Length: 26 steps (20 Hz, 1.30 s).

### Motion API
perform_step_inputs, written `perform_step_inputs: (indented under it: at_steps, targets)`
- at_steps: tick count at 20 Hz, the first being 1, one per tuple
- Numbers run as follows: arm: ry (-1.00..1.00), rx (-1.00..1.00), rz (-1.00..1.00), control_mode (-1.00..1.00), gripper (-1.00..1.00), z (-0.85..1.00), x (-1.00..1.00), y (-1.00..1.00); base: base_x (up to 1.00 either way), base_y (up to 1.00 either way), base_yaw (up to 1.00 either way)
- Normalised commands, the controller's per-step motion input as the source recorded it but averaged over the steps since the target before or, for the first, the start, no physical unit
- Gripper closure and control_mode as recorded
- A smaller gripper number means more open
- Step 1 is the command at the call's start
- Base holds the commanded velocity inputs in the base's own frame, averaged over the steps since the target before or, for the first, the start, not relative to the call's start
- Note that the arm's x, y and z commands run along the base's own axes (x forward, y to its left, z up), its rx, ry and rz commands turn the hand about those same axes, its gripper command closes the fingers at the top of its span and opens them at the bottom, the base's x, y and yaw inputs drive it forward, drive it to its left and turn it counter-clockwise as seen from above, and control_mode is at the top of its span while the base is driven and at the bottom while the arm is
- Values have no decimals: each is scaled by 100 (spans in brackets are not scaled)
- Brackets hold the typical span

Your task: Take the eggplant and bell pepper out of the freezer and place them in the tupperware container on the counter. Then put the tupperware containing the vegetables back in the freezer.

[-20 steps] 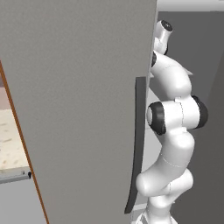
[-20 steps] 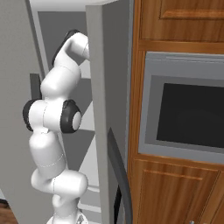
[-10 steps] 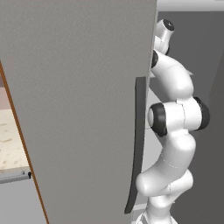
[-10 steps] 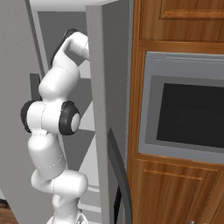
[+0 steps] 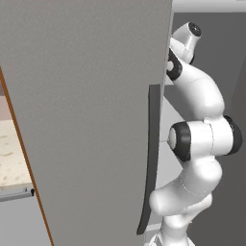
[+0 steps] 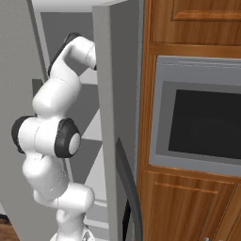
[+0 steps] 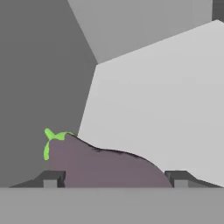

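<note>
Eggplant (image 7: 103, 165), green stem to the left, is held above the pale freezer shelf (image 7: 166, 100) by the dark wall, and I have the gripper (image 7: 113, 178) spread wide with a fingertip (image 7: 51, 178) either side of it, gripping it.

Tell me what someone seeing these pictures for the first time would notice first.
Probably the big flat grey freezer door, swung open across the left base view, with the white arm reaching past its edge into the freezer. In the hand view, a dull purple eggplant with a bright green stem is held between the fingertips, with a pale shelf behind it.
</note>
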Motion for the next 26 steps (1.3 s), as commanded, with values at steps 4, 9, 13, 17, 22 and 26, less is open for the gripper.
perform_step_inputs:
  at_steps: [4, 9, 13, 17, 22, 26]
  targets:
    - [-3, 0, -12, -100, 100, 16, -100, -24, 0, 0, 0]
    - [-5, 0, -11, -100, 100, 20, -100, -9, 0, 0, 0]
    - [-7, -1, -9, -100, 100, 7, -100, 0, 0, 0, 0]
    - [-8, -1, -10, -100, 100, 4, -100, 0, 0, 0, 0]
    - [-1, 0, -10, -100, 100, 4, -100, 0, 0, 0, 0]
    - [0, 0, -6, -100, 100, 0, -100, 17, 0, 0, 0]
